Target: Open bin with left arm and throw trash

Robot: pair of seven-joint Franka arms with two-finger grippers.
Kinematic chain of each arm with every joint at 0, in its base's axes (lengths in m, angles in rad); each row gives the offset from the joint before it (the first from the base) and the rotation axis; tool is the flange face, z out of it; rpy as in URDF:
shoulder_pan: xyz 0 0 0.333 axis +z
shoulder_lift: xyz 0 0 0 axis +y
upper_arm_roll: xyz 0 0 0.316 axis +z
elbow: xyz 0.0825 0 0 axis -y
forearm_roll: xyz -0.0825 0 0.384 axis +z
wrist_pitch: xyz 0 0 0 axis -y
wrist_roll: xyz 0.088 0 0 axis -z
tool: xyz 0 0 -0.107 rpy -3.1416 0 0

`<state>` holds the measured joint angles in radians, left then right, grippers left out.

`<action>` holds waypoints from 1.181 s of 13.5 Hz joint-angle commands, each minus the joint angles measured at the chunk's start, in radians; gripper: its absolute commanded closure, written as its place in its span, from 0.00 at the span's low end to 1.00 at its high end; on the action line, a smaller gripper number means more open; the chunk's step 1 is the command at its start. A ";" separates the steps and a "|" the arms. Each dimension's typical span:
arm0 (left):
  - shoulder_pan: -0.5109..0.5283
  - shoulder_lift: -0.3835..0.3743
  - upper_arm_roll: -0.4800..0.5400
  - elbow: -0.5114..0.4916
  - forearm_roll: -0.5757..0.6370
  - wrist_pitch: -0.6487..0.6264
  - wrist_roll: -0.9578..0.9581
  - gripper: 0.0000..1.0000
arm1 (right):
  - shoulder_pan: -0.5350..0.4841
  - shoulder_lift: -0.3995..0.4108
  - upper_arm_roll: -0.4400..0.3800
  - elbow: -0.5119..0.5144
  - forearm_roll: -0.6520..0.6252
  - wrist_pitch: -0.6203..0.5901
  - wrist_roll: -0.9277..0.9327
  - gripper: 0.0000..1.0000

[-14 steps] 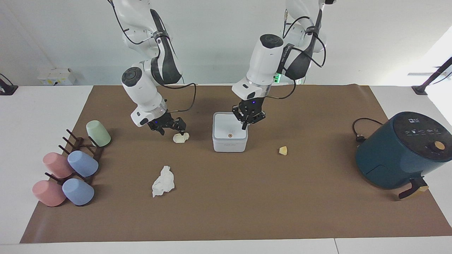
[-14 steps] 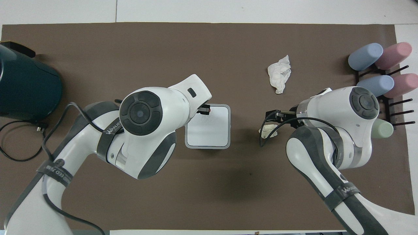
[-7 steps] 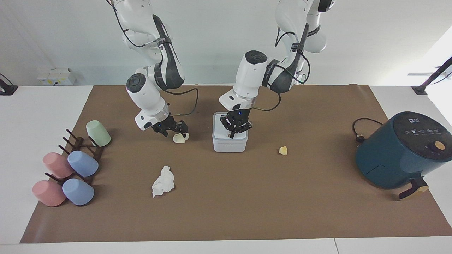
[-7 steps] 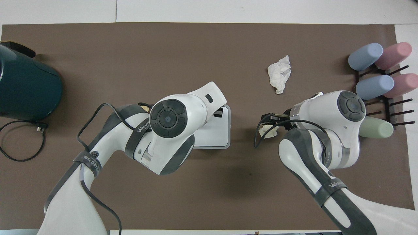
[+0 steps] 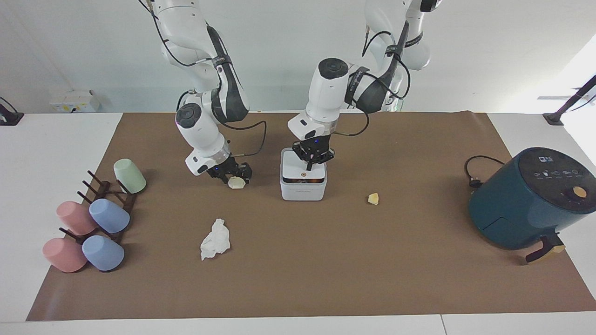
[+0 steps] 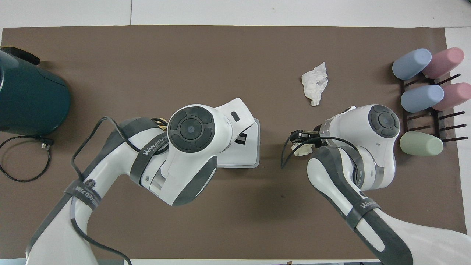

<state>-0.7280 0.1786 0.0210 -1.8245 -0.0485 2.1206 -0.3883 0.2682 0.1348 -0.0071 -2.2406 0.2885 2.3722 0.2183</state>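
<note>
Facing view has my left gripper [image 5: 311,164], fingertips pressed together, on the lid of the bin [image 5: 303,186] directly below to tip it up (a dark gap shows), while my right gripper [image 5: 234,177] straddles the cream wad [image 5: 237,183], grip unclear.

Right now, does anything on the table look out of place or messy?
Yes: a crumpled white tissue wad and a tiny pale yellow lump lie loose on the brown mat, outside the small white cube-shaped plastic bin.
</note>
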 commanded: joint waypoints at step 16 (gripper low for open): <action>0.484 -0.199 0.017 -0.036 0.007 -0.232 0.407 0.01 | -0.060 0.051 0.002 0.550 0.017 -0.603 0.184 1.00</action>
<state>-0.2532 -0.0004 0.0484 -1.8303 -0.0485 1.8809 0.0030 0.1995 0.1267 -0.0141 -1.8635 0.2898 1.8744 0.2925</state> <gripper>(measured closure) 0.018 0.982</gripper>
